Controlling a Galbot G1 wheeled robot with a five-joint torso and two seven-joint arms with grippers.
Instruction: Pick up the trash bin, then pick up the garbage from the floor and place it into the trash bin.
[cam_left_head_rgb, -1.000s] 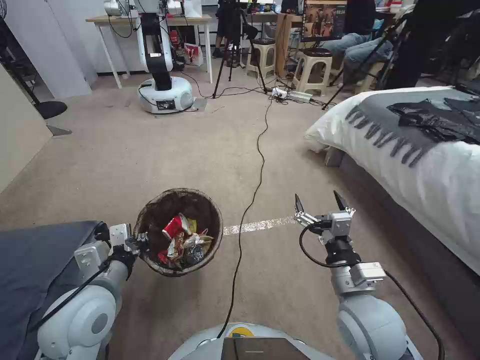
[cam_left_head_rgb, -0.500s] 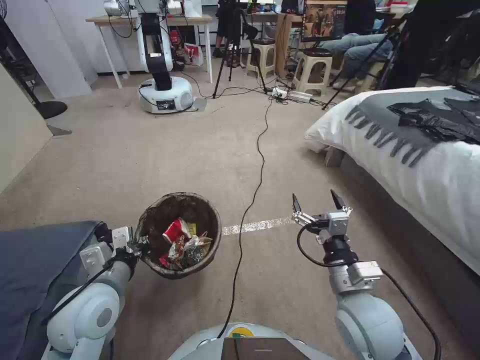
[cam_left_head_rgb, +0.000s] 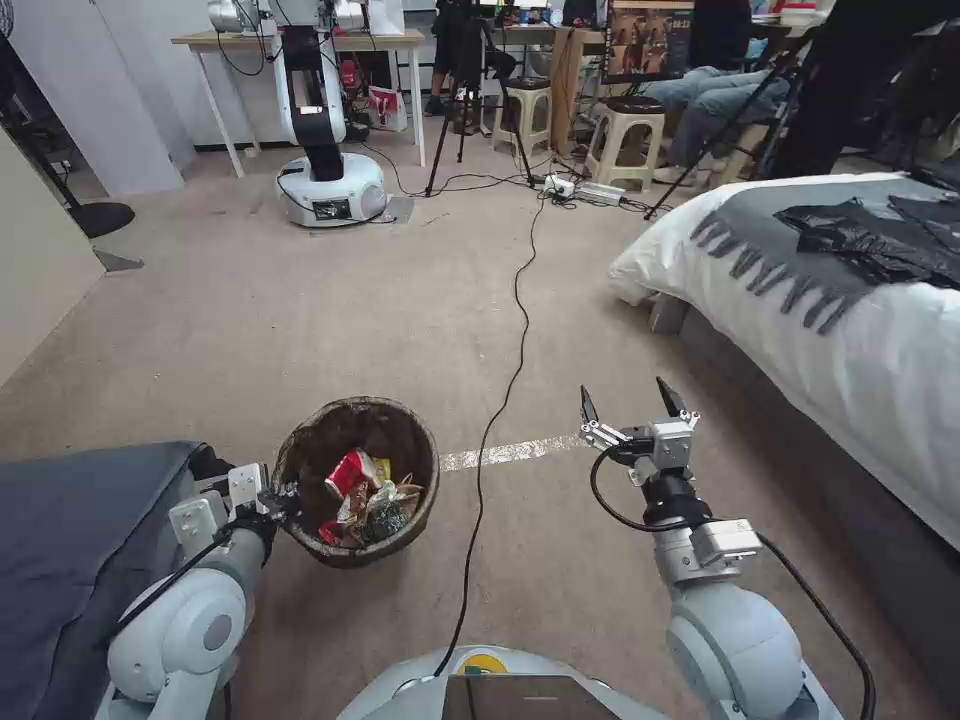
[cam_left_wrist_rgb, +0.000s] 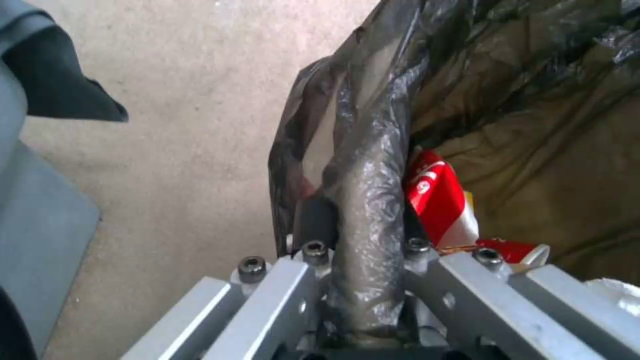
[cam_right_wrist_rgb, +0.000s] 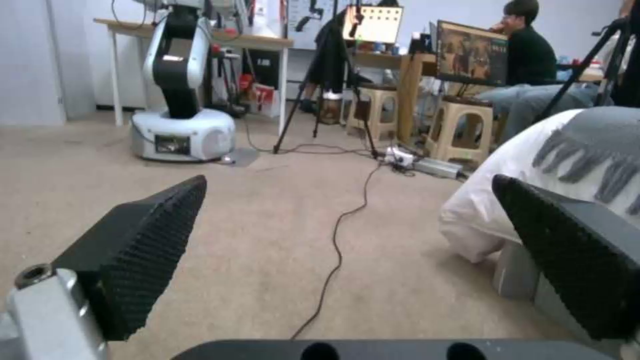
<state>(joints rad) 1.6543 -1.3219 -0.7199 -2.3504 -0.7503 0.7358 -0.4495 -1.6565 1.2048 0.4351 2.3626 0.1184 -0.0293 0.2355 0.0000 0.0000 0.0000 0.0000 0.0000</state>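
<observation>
Left gripper (cam_left_head_rgb: 283, 497): clenched on the near-left rim of the trash bin (cam_left_head_rgb: 415, 505), garbage (cam_left_head_rgb: 362, 492) inside.
Right gripper (cam_left_head_rgb: 622, 405): released, empty, right of the bin.

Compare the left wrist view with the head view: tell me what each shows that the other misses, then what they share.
Left wrist view alone: the close grip, the left gripper clamped on the bag-covered rim of the trash bin, one finger inside and one outside.

Head view alone: the right gripper open and empty above the carpet, the black cable running across the floor, the bed on the right.

Both: the bin held by the left gripper, and the red-and-white cup lying inside it.
</observation>
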